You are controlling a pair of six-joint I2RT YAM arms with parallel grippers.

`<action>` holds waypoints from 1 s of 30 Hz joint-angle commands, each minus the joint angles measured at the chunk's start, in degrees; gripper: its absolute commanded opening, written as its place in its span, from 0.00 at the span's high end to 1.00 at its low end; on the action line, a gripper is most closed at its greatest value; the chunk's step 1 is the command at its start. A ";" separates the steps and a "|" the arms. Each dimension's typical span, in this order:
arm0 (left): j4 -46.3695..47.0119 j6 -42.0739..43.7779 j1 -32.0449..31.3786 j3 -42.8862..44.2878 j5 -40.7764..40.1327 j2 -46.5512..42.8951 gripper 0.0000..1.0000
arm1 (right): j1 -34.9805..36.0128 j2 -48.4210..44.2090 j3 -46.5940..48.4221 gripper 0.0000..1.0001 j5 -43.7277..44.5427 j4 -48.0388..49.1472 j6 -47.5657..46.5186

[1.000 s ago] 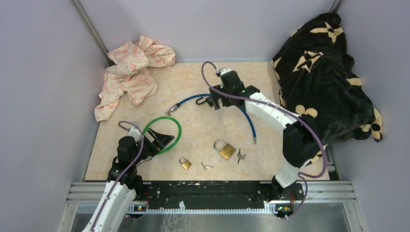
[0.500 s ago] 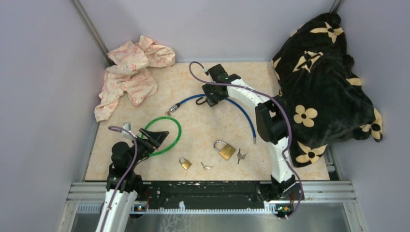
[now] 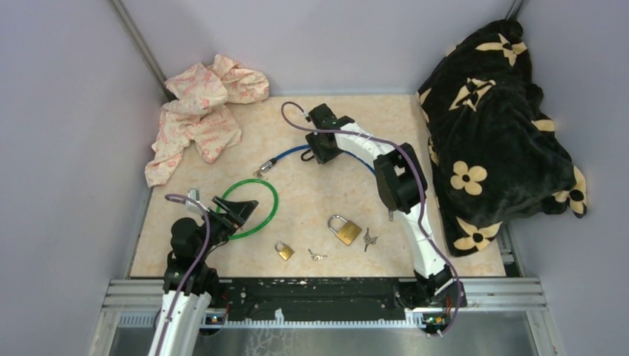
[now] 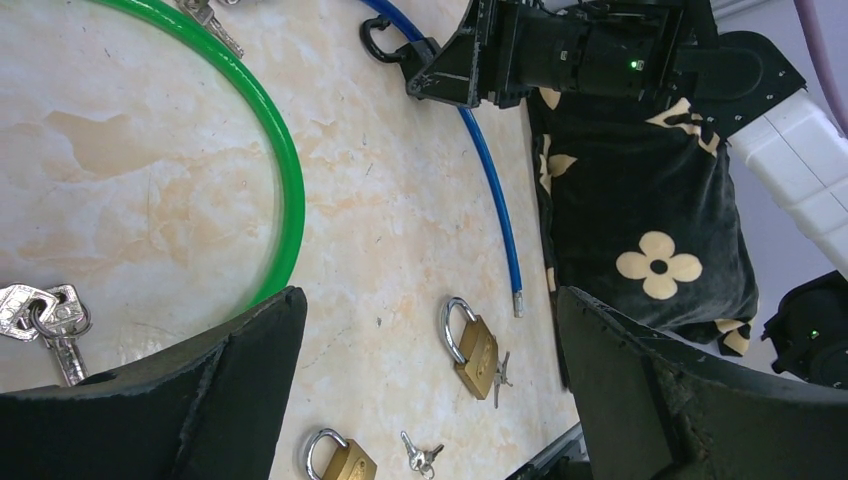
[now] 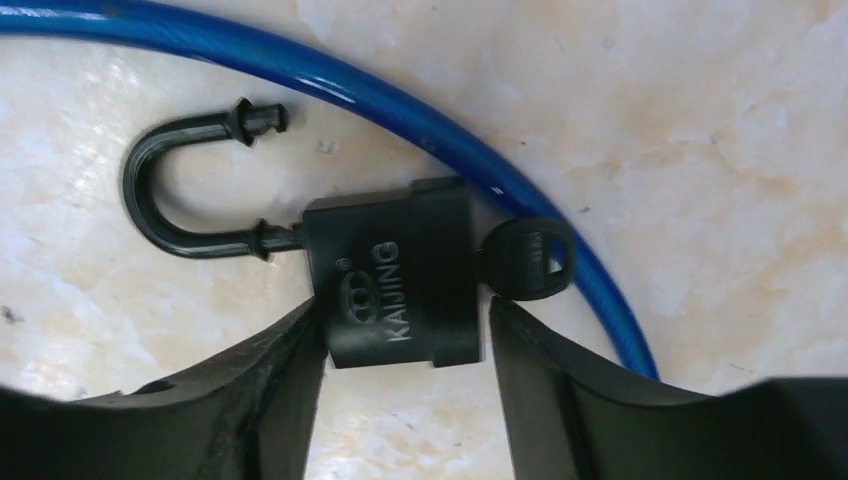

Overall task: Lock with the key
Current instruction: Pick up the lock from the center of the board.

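While the left arm is keeping the pose it had half a second ago, the right arm is folding tighter at the elbow than before, and the right claw point(image 3: 320, 152) is sitting further left along the blue cable point(image 3: 285, 154) than it was a second ago. Its opening is narrowing. In the right wrist view its two fingers point(image 5: 290, 390) are pressing against both flanks of the black padlock point(image 5: 400, 290), which is lying flat on the bench point(image 5: 700, 150) at the far middle. The shackle is standing open, pointing away from the blue cable, and the key point(image 5: 525, 260) is sticking out of the lock's base, lying against that cable. The left claw point(image 4: 430, 300) is hanging spread wide over the green cable point(image 4: 290, 180), gripping nothing.
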 commanded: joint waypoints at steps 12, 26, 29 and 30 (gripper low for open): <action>3.89 -0.11 0.96 -0.44 1.59 -0.28 0.02 | 1.80 -17.38 -16.55 1.00 -9.37 15.56 0.88; 24.32 55.73 0.09 17.62 35.49 11.15 0.14 | 14.39 -57.62 -53.30 1.00 -10.20 48.17 5.46; 6.55 83.77 0.09 25.99 41.86 14.24 0.11 | 18.30 -59.74 -53.59 1.00 -4.79 49.21 7.32; 0.45 90.64 0.09 28.25 42.84 15.45 0.09 | 19.68 -60.14 -53.69 1.00 -3.58 49.94 7.44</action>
